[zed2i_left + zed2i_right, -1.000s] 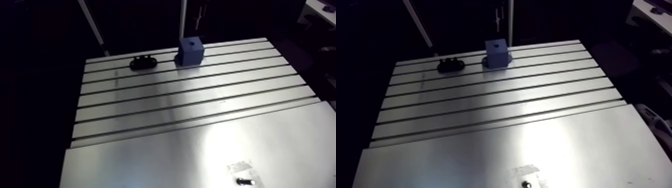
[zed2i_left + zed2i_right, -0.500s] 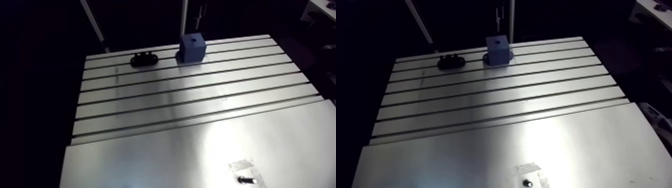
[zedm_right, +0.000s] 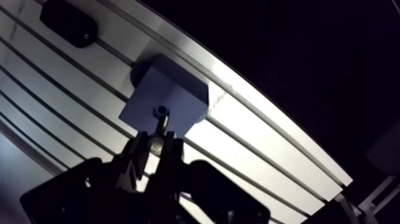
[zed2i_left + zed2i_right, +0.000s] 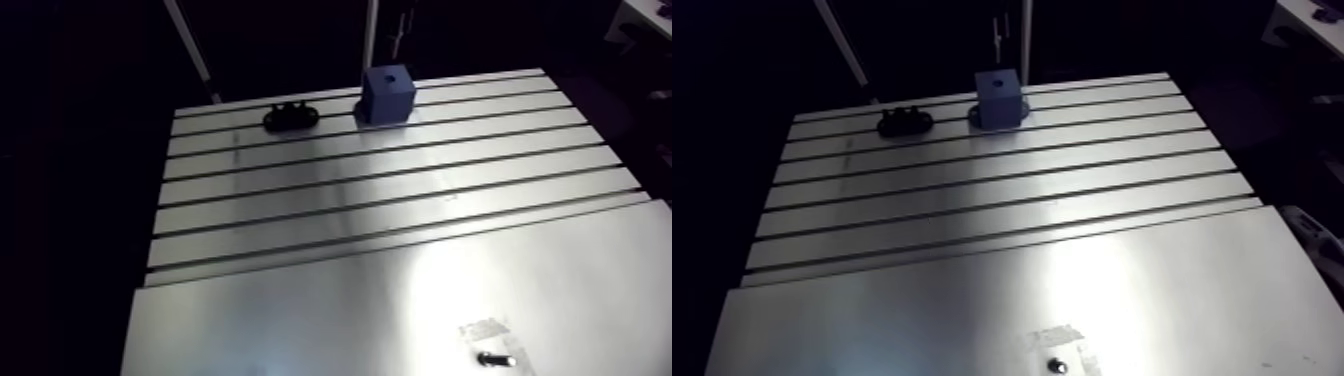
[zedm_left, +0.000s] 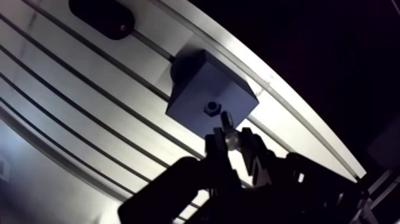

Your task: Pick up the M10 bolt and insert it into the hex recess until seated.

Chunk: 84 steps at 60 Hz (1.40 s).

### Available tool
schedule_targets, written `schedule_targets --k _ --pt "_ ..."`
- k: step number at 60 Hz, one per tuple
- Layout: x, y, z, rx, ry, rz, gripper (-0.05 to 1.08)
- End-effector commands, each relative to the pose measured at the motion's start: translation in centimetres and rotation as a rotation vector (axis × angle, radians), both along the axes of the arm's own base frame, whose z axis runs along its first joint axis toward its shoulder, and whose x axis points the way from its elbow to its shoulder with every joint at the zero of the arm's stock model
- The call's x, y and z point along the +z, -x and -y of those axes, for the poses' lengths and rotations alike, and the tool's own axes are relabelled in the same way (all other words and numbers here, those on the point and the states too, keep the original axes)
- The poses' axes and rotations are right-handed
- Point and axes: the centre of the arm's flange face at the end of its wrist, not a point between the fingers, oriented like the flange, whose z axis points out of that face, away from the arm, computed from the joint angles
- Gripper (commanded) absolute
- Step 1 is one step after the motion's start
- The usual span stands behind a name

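In the wrist view my gripper (image 5: 233,140) is shut on the M10 bolt (image 5: 228,126). The bolt's shiny head sits between the fingers and its shank points at the blue block (image 5: 202,89). The shank tip hangs just short of the small hex recess (image 5: 212,108) in the block's top face, slightly to one side of it. In the arm view the same blue block (image 4: 388,93) stands at the far edge of the slotted table (image 4: 350,210). The gripper shows dimly there, above the block.
A black oval fixture (image 4: 291,117) lies left of the block on the far slots. On the smooth near plate lie a patch of tape (image 4: 484,328) and a small dark bolt-like piece (image 4: 490,357).
The arm view has drifted slightly, so the camera moved a little. Nothing on the table has moved.
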Motion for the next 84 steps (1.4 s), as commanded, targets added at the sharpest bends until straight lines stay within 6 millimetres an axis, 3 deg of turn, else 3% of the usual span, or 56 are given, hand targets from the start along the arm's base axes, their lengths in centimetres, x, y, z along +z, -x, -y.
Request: schedule_targets --k 1,84 --pt "-0.3 0.0 0.7 0.009 -0.001 0.004 0.99" --pt "-1.9 -0.4 0.7 0.014 0.002 0.008 0.99"
